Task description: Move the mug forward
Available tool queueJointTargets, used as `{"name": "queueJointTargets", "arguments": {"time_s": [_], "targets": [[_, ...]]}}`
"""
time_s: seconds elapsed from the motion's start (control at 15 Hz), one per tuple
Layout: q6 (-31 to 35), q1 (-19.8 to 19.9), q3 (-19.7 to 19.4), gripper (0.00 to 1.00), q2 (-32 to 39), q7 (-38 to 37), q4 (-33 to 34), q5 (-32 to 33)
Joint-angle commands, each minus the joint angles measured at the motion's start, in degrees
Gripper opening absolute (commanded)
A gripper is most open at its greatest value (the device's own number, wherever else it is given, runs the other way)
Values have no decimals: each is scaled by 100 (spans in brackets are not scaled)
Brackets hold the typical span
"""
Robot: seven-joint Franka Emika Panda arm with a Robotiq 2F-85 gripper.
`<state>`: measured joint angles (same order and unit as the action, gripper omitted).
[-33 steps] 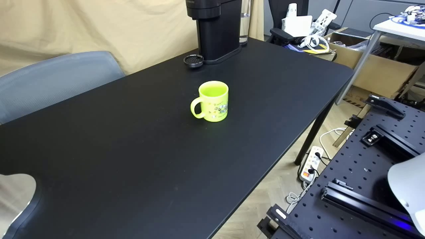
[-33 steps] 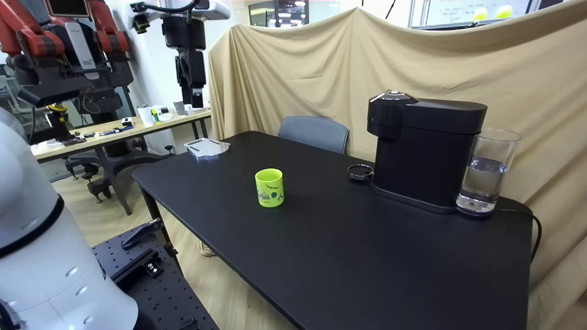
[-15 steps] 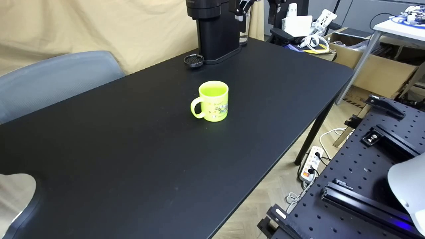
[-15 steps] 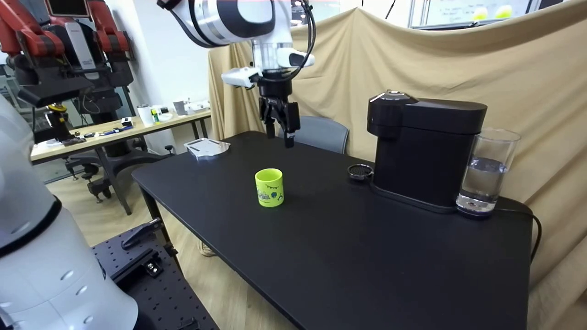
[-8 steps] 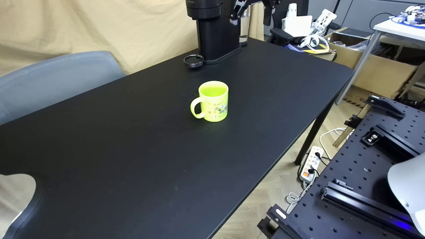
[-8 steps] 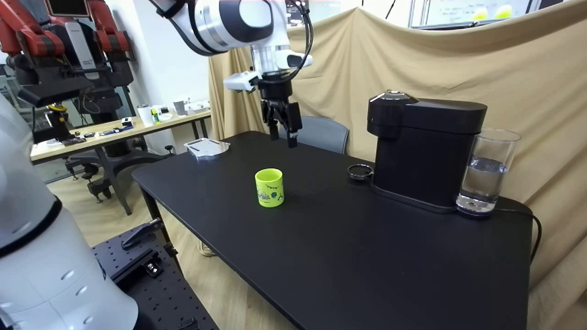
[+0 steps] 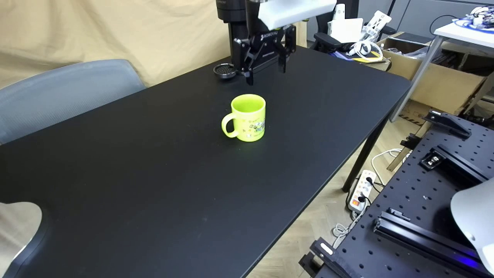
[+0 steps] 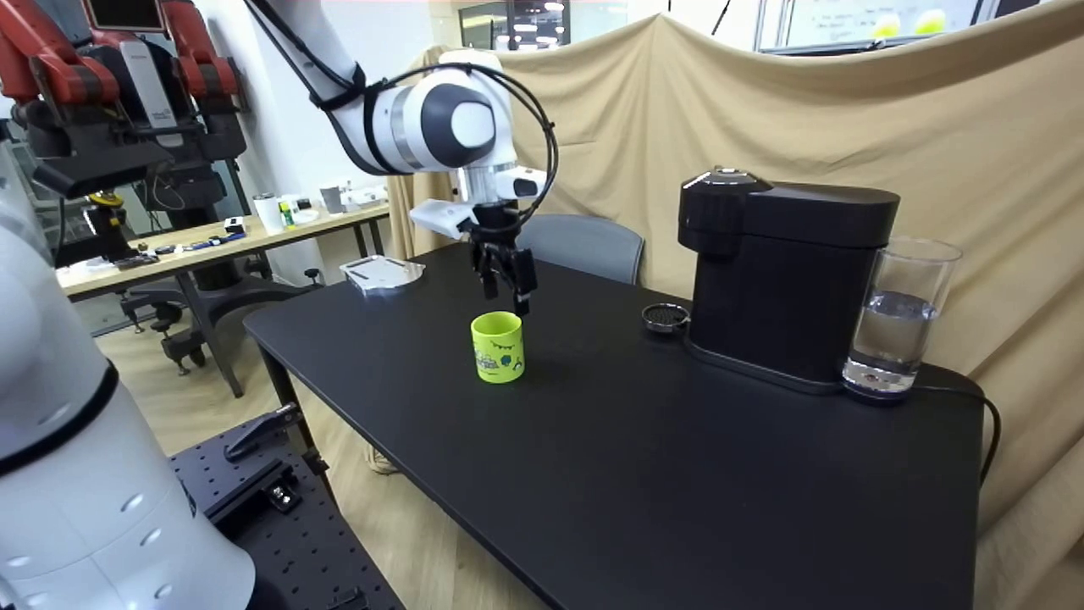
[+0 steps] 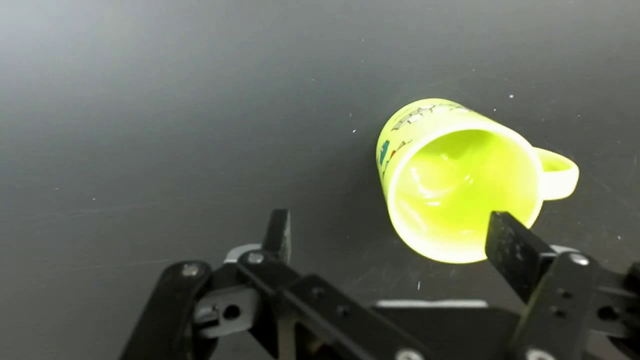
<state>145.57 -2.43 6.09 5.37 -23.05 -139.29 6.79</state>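
The lime-green mug (image 7: 250,125) stands upright on the black table, with its loop handle to the left in that exterior view. It also shows in an exterior view (image 8: 498,360) with its handle hidden. My gripper (image 7: 267,75) is open and empty, above and behind the mug there. In an exterior view my gripper (image 8: 506,301) has its fingertips just above the mug's rim level. In the wrist view the mug (image 9: 465,175) opens toward the camera with its handle at right. The open gripper (image 9: 389,215) has its right finger overlapping the mug's rim and its left finger over bare table.
A black coffee machine (image 8: 779,280) stands on the table (image 8: 644,474) with a glass water tank (image 8: 898,339) and a small round drip tray (image 8: 665,317). A grey chair (image 7: 65,96) is behind the table. A clear plate (image 8: 383,273) lies at the far end.
The arm has swung in over the table and my gripper has come down close to the mug. The gripper stays open. The mug has not moved.
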Motion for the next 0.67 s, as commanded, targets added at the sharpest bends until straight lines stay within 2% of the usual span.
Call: {"name": "queueJointTargets", "arguments": {"time_s": [0.0,0.47,0.53,0.6], "targets": [[156,-212,-145,100,456,-99,186,20],[264,-406,-406,100,941,-97,374,-30],[267,-421,-432,75,988,-77,403,-50],[272,-435,-456,73,1023,-69,425,-53]]}}
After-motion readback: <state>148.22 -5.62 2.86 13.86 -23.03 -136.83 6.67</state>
